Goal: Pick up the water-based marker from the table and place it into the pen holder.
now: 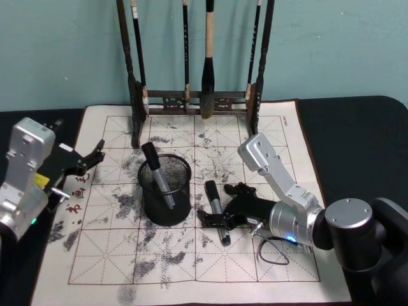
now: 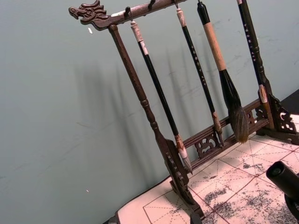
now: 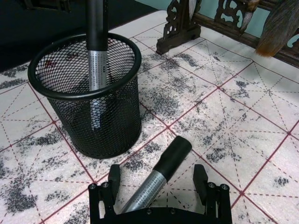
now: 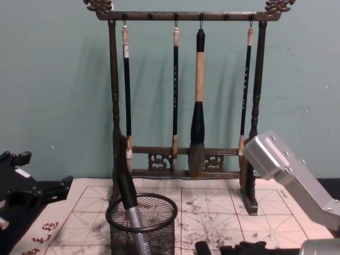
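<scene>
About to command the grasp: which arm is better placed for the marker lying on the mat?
Right. The right gripper straddles the marker with open fingers, beside the pen holder; the left gripper sits off at the table edge.

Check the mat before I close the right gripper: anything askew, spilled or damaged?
Nothing stands out. One marker leans in the pen holder, cap above the rim; the second marker lies on the table inside the open right gripper. The left gripper idles at the table's left edge.
</scene>
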